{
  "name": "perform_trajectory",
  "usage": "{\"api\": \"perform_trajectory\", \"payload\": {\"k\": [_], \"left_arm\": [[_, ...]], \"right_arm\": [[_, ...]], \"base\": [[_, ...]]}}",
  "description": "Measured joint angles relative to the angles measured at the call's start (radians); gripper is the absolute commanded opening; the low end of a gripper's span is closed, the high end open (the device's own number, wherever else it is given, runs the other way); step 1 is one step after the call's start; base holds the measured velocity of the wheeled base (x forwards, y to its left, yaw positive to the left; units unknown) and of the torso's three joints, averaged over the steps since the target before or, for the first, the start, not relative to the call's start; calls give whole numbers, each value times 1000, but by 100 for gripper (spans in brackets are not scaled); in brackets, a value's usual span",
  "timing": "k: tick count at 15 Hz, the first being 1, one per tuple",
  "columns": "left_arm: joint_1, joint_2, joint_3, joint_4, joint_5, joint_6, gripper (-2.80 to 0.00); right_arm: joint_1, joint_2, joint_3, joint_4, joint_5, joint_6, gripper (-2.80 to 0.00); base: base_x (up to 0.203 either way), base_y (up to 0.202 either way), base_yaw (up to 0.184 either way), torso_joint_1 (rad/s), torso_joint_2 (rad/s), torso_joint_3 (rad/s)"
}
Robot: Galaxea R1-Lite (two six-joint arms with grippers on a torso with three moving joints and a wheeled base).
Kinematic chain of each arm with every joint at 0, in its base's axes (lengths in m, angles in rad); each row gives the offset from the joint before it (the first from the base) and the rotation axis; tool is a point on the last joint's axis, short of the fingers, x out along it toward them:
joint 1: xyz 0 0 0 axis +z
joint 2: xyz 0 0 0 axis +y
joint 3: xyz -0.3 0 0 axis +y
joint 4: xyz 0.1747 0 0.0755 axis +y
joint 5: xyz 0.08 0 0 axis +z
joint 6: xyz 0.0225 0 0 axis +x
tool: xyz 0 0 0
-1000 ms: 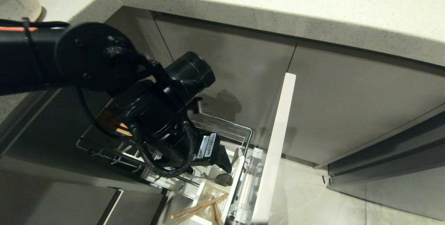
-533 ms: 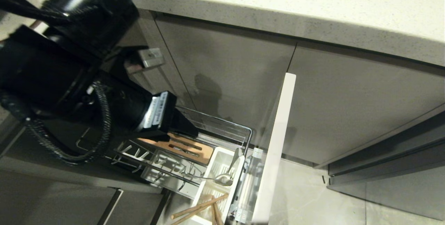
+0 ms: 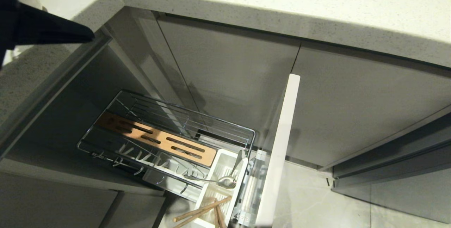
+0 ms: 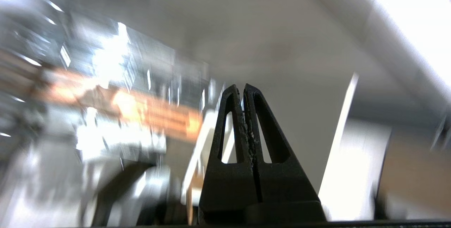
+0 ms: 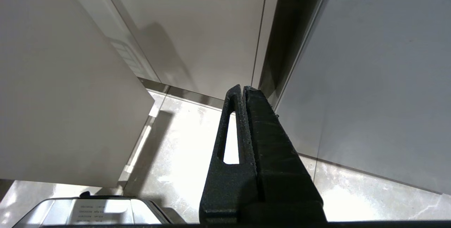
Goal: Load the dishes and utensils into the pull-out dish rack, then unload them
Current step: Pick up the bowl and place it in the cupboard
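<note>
— Where are we seeing the utensils sitting?

— The spoon [image 3: 215, 179] is lying across the white caddy [image 3: 225, 168] of the pull-out dish rack [image 3: 169, 133], and the chopsticks [image 3: 202, 211] are leaning in that caddy's near end (the wooden strip [image 3: 158, 139] is holding nothing).

— And our tools?

— The left tool [image 4: 243, 88] is hanging clenched on nothing, up beside the worktop [image 3: 282, 6]. The right tool [image 5: 243, 90] is pointing at the floor [image 5: 176, 143], clenched too.
</note>
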Motion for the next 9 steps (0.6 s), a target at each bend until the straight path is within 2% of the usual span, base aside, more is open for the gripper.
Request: {"api": "perform_trajectory", "payload": {"k": [3, 6, 7, 9], "left_arm": [[157, -68, -4, -117, 0, 0, -280], [320, -123, 19, -278, 41, 4, -280], [348, -141, 39, -336, 63, 23, -280], [370, -167, 95, -425, 92, 109, -280]], "right_arm": [[0, 0, 0, 0, 0, 0, -280], [0, 0, 0, 0, 0, 0, -280], [0, 0, 0, 0, 0, 0, -280], [0, 0, 0, 0, 0, 0, -280]], "base": [[0, 0, 0, 0, 0, 0], [0, 0, 0, 0, 0, 0], [0, 0, 0, 0, 0, 0], [0, 0, 0, 0, 0, 0]]}}
